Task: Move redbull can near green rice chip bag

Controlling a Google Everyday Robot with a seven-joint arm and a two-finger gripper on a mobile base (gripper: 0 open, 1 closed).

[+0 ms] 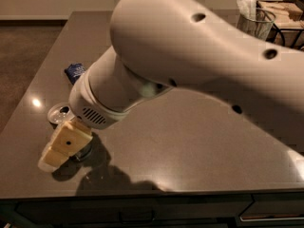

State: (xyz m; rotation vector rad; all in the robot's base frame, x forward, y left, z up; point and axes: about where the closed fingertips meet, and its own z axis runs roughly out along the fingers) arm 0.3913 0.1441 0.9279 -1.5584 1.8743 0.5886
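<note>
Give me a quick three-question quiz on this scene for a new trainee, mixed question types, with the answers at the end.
1. True or false: the redbull can lies on its side.
2. Where is the gripper? A) at the table's far right corner B) right beside the can, near the front left edge of the table C) high over the table's middle
3. Fill in: the small flat packet beyond the can is dark ___.
Key: 1 false; 2 B; 3 blue.

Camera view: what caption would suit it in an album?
Robot's claw at the redbull can near the dark table's front corner, a small blue packet farther back.
</note>
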